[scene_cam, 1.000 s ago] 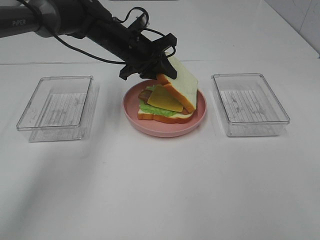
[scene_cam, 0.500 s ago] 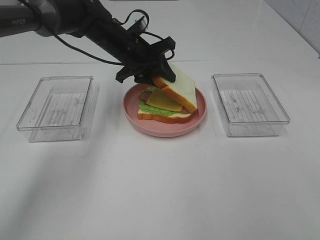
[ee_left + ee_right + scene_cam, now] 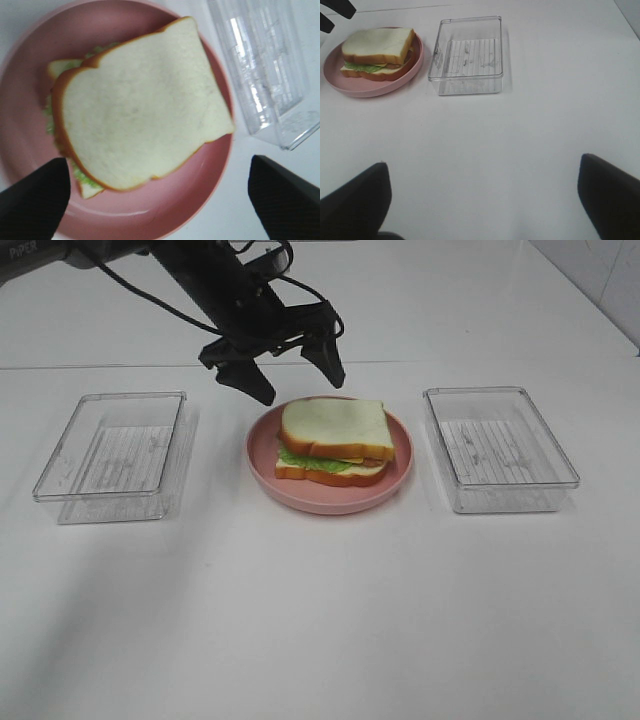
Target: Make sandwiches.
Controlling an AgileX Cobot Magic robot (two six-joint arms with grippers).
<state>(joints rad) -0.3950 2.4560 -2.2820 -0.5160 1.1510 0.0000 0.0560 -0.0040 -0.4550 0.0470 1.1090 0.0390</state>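
The sandwiches [image 3: 333, 440] are one stack on the pink plate [image 3: 330, 502]: a white bread slice with orange-brown crust lies flat on top, with green lettuce, a yellow edge and a second slice below. My left gripper [image 3: 298, 383] hangs open just above and behind the plate, holding nothing. In the left wrist view the top slice [image 3: 140, 105] lies between and beyond the two dark fingers [image 3: 30, 200]. My right gripper [image 3: 482, 195] is open over bare table, well away from the sandwiches [image 3: 377, 50].
A clear plastic container [image 3: 115, 450] stands left of the plate, and another [image 3: 498, 445] stands right of it. Both hold nothing. The right container [image 3: 467, 55] sits beside the plate [image 3: 370, 87] in the right wrist view. White table surrounds them.
The left gripper opened and let go of the tilted top bread slice, which now lies flat on the stack. The gripper lifted up and back a little.
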